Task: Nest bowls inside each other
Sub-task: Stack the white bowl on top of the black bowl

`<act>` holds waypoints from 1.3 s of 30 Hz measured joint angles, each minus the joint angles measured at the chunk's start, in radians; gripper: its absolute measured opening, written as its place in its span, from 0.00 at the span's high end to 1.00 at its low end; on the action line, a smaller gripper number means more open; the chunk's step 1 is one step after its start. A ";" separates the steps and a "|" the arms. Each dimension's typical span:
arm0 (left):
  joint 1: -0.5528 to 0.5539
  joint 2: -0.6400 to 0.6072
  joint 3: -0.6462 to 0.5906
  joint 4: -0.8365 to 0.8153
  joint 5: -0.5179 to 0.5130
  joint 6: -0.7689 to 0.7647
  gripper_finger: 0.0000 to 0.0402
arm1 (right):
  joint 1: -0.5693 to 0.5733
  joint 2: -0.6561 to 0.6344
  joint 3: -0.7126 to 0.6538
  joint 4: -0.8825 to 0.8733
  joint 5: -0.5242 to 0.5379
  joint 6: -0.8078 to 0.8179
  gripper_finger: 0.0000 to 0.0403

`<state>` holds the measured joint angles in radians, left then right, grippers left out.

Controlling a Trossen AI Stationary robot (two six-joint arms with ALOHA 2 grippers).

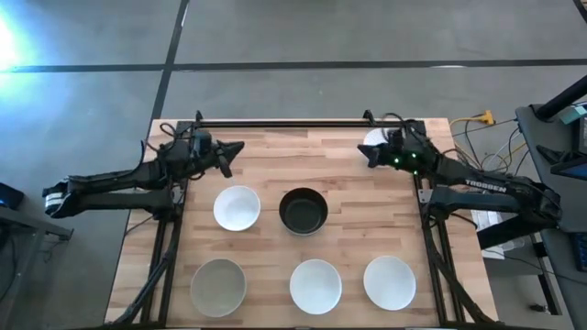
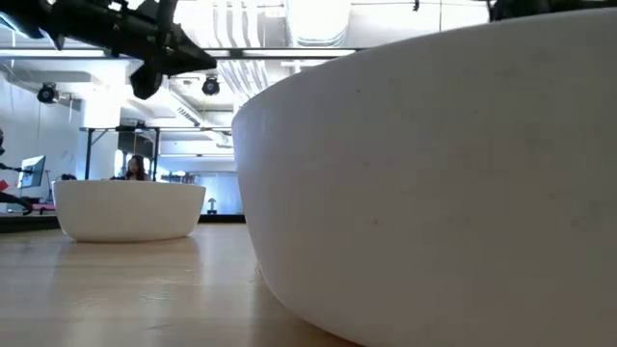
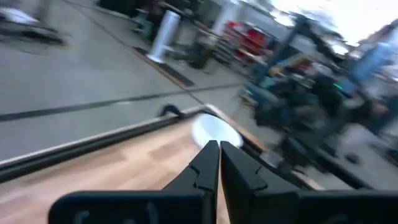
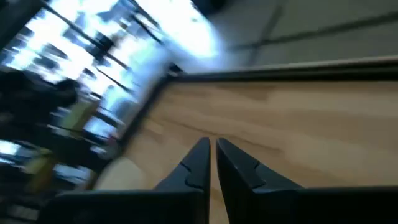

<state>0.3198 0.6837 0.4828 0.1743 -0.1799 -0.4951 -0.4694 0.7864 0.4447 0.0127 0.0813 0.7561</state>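
Near edge of table (image 1: pixel 275 197): three bowls in a row. A grey bowl (image 1: pixel 218 286) sits toward the near left corner, a white bowl (image 1: pixel 315 285) at the middle, and another white bowl (image 1: pixel 390 281) toward the near right corner. All three are apart from one another.
Low view: one white bowl (image 2: pixel 434 183) fills most of the frame close to the camera; a second white bowl (image 2: pixel 128 210) stands farther back on the wood.
Middle of table: a white bowl (image 1: pixel 237 207) left of centre, and a black bowl (image 1: pixel 304 211) just beside it at the centre, not touching.
Far right corner: part of a white bowl (image 1: pixel 373 137) shows beside the right arm; the left wrist view catches it too (image 3: pixel 214 130).
Left gripper (image 1: pixel 235 149): raised over the far left part of the table, fingers (image 3: pixel 205 163) pressed together, nothing between them.
Right gripper (image 1: pixel 366 151): raised over the far right part of the table, fingers (image 4: pixel 198 163) all but together with a thin slit between the tips, empty.
Beyond the table: a person (image 2: pixel 135 168) far back in the room.
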 joint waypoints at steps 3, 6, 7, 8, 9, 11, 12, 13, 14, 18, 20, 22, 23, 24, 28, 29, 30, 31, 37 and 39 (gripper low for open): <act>0.059 0.040 0.005 0.014 0.165 0.000 1.00 | 0.000 0.015 0.114 -0.241 0.088 -0.050 0.87; 0.092 0.091 0.006 0.058 0.231 0.000 1.00 | -0.009 0.054 0.221 -0.458 0.190 -0.075 0.79; 0.098 0.106 0.006 0.073 0.234 0.001 1.00 | -0.014 0.071 0.252 -0.514 0.204 -0.085 0.77; 0.103 0.122 0.006 0.089 0.235 0.001 1.00 | -0.020 0.092 0.278 -0.562 0.208 -0.099 0.75; 0.106 0.138 0.006 0.107 0.237 0.000 1.00 | -0.024 0.116 0.299 -0.602 0.208 -0.116 0.73; 0.106 0.169 0.006 0.150 0.252 0.000 1.00 | -0.032 0.176 0.331 -0.648 0.200 -0.154 0.69; 0.106 0.182 0.008 0.169 0.263 -0.001 1.00 | -0.037 0.205 0.344 -0.657 0.187 -0.173 0.67; 0.106 0.193 0.013 0.182 0.280 -0.004 1.00 | -0.048 0.234 0.356 -0.659 0.166 -0.188 0.66; 0.106 0.203 0.019 0.190 0.296 -0.004 1.00 | -0.062 0.266 0.368 -0.657 0.143 -0.198 0.64; 0.108 0.213 0.043 0.196 0.319 -0.004 1.00 | -0.142 0.412 0.401 -0.664 0.038 -0.225 0.59; 0.114 0.208 0.044 0.210 0.320 0.000 1.00 | -0.188 0.480 0.423 -0.671 -0.011 -0.253 0.57; 0.125 0.198 0.044 0.210 0.320 0.000 1.00 | -0.226 0.548 0.451 -0.702 -0.034 -0.290 0.56; 0.130 0.191 0.044 0.210 0.320 0.000 1.00 | -0.237 0.578 0.469 -0.724 -0.035 -0.311 0.56; 0.133 0.183 0.043 0.209 0.320 -0.002 1.00 | -0.247 0.604 0.487 -0.741 -0.035 -0.334 0.55; 0.143 0.153 0.041 0.208 0.321 -0.022 1.00 | -0.272 0.699 0.570 -0.817 -0.031 -0.407 0.55; 0.145 0.147 0.040 0.206 0.321 -0.022 1.00 | -0.276 0.722 0.585 -0.830 -0.029 -0.420 0.55; 0.146 0.143 0.040 0.208 0.321 -0.022 1.00 | -0.277 0.743 0.599 -0.834 -0.028 -0.425 0.55; 0.146 0.140 0.040 0.209 0.321 -0.022 1.00 | -0.279 0.765 0.616 -0.842 -0.028 -0.431 0.55; 0.148 0.138 0.037 0.205 0.322 -0.022 1.00 | -0.280 0.902 0.666 -0.916 -0.030 -0.445 0.55; 0.149 0.138 0.037 0.205 0.322 -0.022 1.00 | -0.279 0.937 0.675 -0.930 -0.033 -0.462 0.55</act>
<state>0.4687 0.8215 0.5194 0.3798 0.1422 -0.5171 -0.7486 1.7238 1.1199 -0.9176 0.0486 0.2942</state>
